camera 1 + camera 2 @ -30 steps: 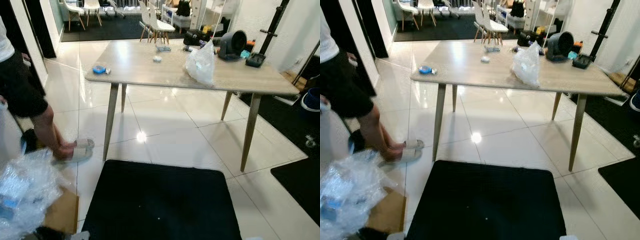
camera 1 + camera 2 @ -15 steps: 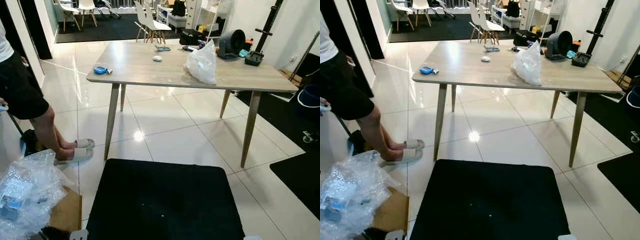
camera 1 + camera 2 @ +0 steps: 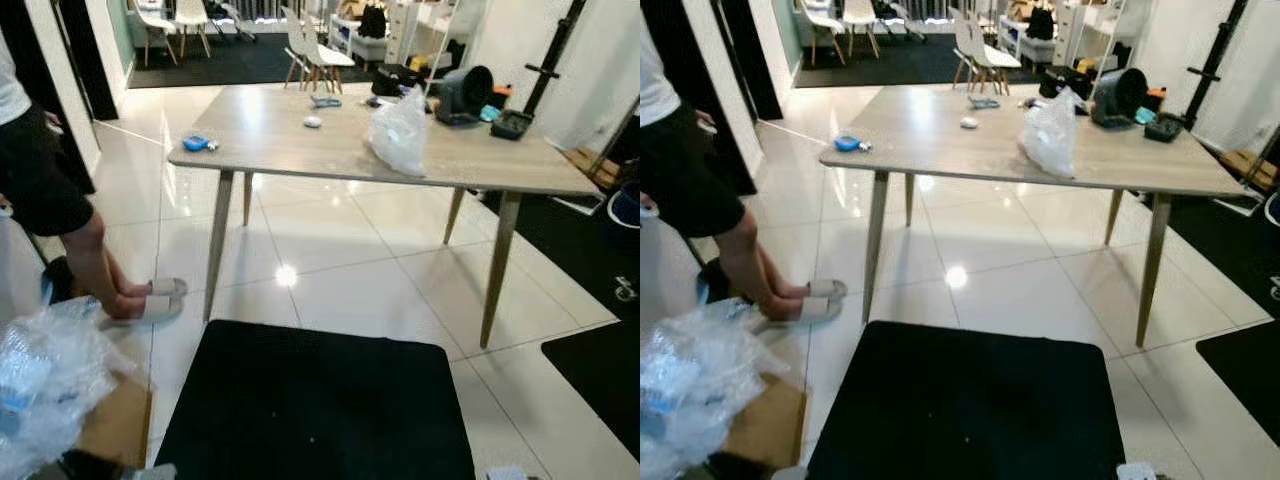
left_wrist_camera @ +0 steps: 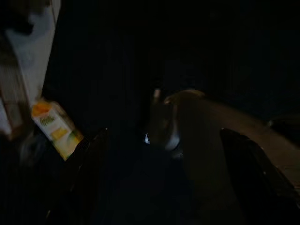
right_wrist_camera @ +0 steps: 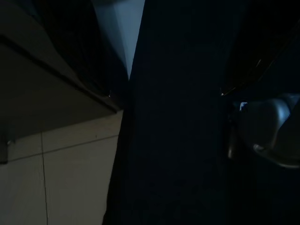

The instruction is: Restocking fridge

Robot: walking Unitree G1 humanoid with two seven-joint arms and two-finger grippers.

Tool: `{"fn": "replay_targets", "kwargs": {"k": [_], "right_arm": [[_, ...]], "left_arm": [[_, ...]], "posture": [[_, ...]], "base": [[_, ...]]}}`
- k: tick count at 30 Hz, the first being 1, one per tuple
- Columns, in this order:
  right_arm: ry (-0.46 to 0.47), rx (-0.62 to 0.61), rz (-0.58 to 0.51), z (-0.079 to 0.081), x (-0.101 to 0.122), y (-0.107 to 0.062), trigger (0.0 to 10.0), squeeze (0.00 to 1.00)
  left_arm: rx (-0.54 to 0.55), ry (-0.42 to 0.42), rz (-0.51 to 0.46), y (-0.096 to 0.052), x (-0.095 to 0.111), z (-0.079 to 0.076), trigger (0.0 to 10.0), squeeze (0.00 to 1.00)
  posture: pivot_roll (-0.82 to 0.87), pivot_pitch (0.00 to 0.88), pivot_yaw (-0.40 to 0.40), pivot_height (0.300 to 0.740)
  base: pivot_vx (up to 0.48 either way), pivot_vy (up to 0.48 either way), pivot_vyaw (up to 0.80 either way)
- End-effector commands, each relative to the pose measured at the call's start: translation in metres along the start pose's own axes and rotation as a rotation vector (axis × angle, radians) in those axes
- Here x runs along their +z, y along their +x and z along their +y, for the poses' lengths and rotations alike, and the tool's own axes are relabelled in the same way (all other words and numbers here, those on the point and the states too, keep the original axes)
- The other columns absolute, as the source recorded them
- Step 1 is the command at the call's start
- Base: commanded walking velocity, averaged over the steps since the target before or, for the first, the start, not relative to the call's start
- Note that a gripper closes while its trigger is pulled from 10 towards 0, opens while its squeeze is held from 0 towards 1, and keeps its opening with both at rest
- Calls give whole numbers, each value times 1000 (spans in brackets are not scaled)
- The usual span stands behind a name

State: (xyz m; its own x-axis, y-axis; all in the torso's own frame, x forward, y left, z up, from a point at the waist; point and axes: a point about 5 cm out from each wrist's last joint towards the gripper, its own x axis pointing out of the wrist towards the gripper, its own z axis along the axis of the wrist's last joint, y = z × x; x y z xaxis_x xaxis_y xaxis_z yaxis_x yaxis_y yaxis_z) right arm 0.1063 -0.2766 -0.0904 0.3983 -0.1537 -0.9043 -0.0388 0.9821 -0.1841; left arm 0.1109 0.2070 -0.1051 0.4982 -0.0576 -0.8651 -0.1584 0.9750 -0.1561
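A yellow and orange juice carton point(image 4: 54, 129) lies in the dark left wrist view, off to one side of my left gripper point(image 4: 168, 180). That gripper hangs low over a dark floor mat, and its two black fingers point(image 4: 91, 168) stand wide apart with nothing between them. The right wrist view is very dark and gives pale floor tiles point(image 5: 61, 173) beside the black mat point(image 5: 173, 140). Ahead stands a light wooden table point(image 3: 300, 140) with a clear plastic bag point(image 3: 398, 132) and a small blue object point(image 3: 195, 143) on it.
A person point(image 3: 50, 190) in black shorts and sandals stands at the left. Crumpled bubble wrap point(image 3: 45, 380) lies on cardboard point(image 3: 115, 425) at the lower left. A black mat point(image 3: 320, 410) covers the floor before me. A round black fan point(image 3: 465, 90) sits at the table's far right; white chairs point(image 3: 310, 45) stand behind.
The whole picture has swayed slightly, so the camera moved. The table, the bag, the person and the bubble wrap stand as before.
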Motion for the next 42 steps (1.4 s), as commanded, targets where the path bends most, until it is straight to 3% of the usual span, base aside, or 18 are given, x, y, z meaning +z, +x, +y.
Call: {"fn": "replay_targets", "kwargs": {"k": [1,11,17,42], "right_arm": [[10,2,16,0,-6,-1,10000,0],[6,8,20,2,-7,-1,10000,0],[6,8,21,2,-8,-1,10000,0],[-4,19,16,3,-7,-1,10000,0]], "left_arm": [[1,0,-8,0,2,0,10000,0],[-6,-10,-7,0,1,-1,10000,0],[-23,3,-5,1,1,-3,10000,0],[-2,9,-13,2,6,-2,10000,0]], "posture": [[7,0,-52,740],[7,0,-53,740],[6,0,-52,740],[9,0,-53,740]], "base": [[0,0,0],[0,0,0],[0,-418,0],[0,0,0]]}}
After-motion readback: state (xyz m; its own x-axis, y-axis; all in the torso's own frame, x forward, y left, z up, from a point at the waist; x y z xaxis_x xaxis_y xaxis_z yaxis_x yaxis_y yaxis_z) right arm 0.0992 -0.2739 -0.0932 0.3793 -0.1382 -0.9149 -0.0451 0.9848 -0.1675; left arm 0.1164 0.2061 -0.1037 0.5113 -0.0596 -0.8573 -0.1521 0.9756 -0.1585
